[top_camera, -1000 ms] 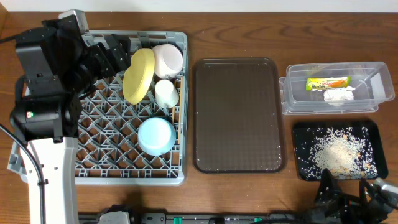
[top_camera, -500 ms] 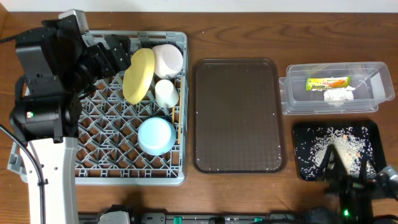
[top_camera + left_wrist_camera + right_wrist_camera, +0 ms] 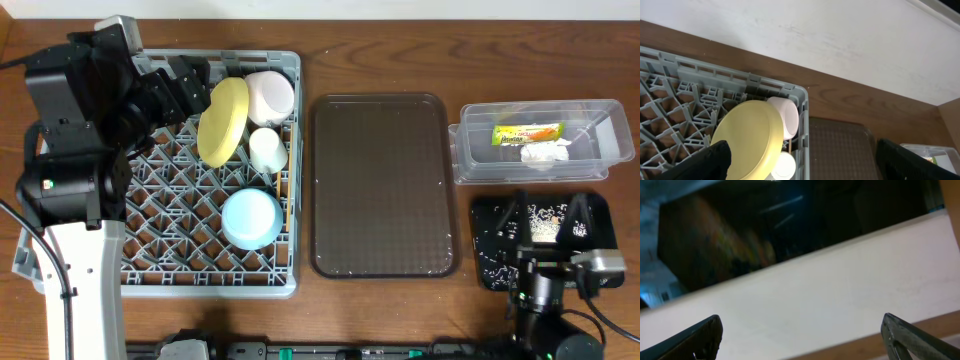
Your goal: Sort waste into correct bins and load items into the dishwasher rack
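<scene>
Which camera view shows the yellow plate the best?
The overhead view: the yellow plate shows whole, standing on edge in the grey rack. The left wrist view shows it nearer, but the lower frame edge cuts it off. The right wrist view shows none of it.

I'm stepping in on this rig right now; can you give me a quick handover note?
Left gripper open, empty, above the back of the rack. Right gripper open, empty, over the black tray.
In the rack: yellow plate, white bowl, cup, blue bowl, chopsticks.
Clear tub: wrapper, tissue. Black tray: rice scraps.
Done: sorting and loading look complete.
Left to do: nothing visible; probably park both arms.
</scene>
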`<state>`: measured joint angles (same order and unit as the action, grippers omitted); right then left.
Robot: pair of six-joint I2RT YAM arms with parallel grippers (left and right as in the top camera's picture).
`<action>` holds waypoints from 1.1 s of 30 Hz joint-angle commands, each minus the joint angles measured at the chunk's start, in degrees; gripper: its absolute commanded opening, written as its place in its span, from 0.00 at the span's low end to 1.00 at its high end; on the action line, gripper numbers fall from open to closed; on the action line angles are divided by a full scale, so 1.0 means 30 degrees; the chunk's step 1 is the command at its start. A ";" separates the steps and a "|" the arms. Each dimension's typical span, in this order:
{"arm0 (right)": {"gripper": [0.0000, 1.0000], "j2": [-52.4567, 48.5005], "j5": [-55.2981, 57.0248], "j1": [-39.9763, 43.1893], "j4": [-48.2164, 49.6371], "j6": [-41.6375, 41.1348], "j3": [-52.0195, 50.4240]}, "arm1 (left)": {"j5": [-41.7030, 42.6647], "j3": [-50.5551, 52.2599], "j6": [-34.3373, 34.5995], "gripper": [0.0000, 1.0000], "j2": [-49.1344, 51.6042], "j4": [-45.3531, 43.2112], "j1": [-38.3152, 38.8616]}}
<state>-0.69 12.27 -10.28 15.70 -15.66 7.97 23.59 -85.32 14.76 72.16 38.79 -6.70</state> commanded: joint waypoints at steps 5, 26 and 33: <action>0.99 0.0124 -0.3417 0.1566 0.0066 0.1333 -0.2171 | -0.0102 -0.0291 -0.0233 0.93 0.0022 -0.0022 -0.0044; 0.99 0.0138 -0.3687 0.2084 -0.6608 0.6098 -0.2550 | -0.0102 -0.0291 -0.0233 0.93 0.0022 -0.0022 -0.0044; 0.99 0.0138 -0.3687 0.2084 -0.6615 0.6098 -0.2550 | -0.0102 -0.0291 -0.0233 0.93 0.0022 -0.0015 -0.0044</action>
<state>-0.69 1.63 -4.67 -3.90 1.67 0.38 23.59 -85.32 14.76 72.16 38.85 -6.70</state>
